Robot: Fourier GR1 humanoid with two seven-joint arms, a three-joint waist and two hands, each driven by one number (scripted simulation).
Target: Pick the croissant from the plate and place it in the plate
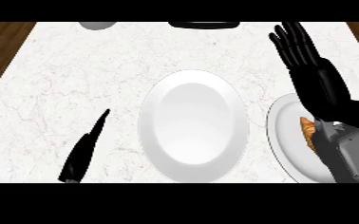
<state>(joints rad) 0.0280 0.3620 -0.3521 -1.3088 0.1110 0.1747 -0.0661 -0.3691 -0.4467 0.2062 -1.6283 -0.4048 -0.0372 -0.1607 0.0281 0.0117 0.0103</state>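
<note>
A golden croissant (pixel 307 131) lies on a white plate (pixel 282 137) at the right edge, mostly hidden by my right forearm. My right hand (pixel 317 78) hovers past that plate toward the far right, fingers straight and open, holding nothing. A larger white plate (pixel 193 126) sits bare in the middle of the marble counter. My left hand (pixel 82 154) shows at the lower left, seen edge-on as a thin black shape with straight fingers, away from both plates.
A grey round object (pixel 97 25) and a black object (pixel 204 24) sit at the counter's far edge. Brown wood (pixel 14 40) shows beyond the counter's left side.
</note>
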